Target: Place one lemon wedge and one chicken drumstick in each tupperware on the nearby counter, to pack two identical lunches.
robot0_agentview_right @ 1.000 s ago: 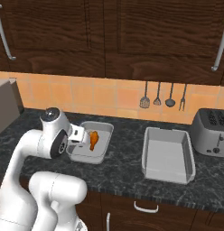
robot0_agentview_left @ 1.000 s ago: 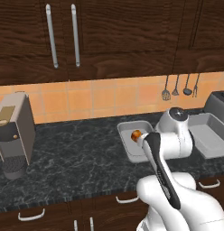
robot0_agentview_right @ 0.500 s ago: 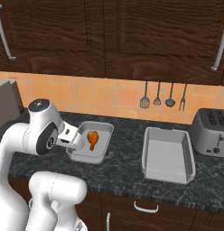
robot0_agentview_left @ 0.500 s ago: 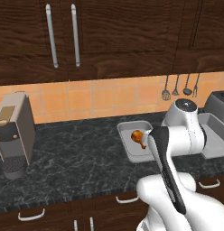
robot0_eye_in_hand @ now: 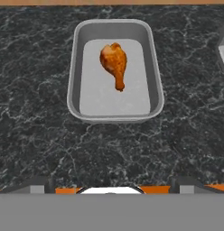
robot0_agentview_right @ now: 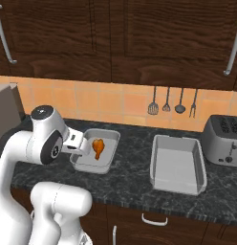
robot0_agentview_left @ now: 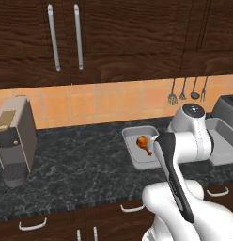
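**A:** Nearest you, what can you make out of the two-finger gripper (robot0_agentview_right: 78,145)?

**B:** Not much. In your right base view it sits at the near-left edge of the shallow light-grey rectangular tupperware (robot0_agentview_right: 109,158), half hidden behind the white arm. In your hand view the fingertips are barely visible at the bottom corners, set wide apart, with nothing between them. So the hand is fully spread and empty.

**A:** And past it?

**B:** You see the glossy orange-brown chicken drumstick (robot0_eye_in_hand: 114,63) lying inside that container on the dark speckled stone counter (robot0_eye_in_hand: 37,126), fat end away from you. In your left base view the arm covers the tray's right side.

**A:** Farther on?

**B:** The second light-grey tupperware (robot0_agentview_right: 177,165) is to the right, then a silver two-slot toaster (robot0_agentview_right: 224,146), cut off by the frame edge.
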### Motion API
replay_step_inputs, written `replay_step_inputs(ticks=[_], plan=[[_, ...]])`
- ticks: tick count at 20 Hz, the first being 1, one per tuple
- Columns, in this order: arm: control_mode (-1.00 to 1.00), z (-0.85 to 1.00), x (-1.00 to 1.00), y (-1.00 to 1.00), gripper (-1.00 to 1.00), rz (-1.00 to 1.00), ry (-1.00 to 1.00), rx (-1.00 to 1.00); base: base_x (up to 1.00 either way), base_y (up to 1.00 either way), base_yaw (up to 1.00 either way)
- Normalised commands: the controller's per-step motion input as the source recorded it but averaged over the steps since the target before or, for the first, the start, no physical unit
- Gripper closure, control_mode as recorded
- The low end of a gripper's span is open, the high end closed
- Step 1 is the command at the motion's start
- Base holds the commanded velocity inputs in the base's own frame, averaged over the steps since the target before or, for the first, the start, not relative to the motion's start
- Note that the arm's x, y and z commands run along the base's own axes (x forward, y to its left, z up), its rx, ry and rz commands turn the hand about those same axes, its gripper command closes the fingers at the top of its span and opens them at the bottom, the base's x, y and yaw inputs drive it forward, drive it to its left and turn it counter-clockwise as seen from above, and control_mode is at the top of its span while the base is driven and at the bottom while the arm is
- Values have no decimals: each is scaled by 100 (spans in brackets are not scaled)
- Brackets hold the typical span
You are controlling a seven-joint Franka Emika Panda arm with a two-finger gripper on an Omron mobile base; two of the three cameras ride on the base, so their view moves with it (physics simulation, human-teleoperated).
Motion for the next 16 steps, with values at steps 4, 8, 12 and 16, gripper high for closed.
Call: replay_step_inputs(ticks=[4,8,12,16], plan=[[-100,0,0,0,-100,0,0,0,0,0,0],[100,0,-7,0,-100,0,0,0,-14,0,0],[100,0,0,0,-100,0,0,0,-94,-7,-6],[100,0,0,0,-100,0,0,0,-100,-59,-17]])
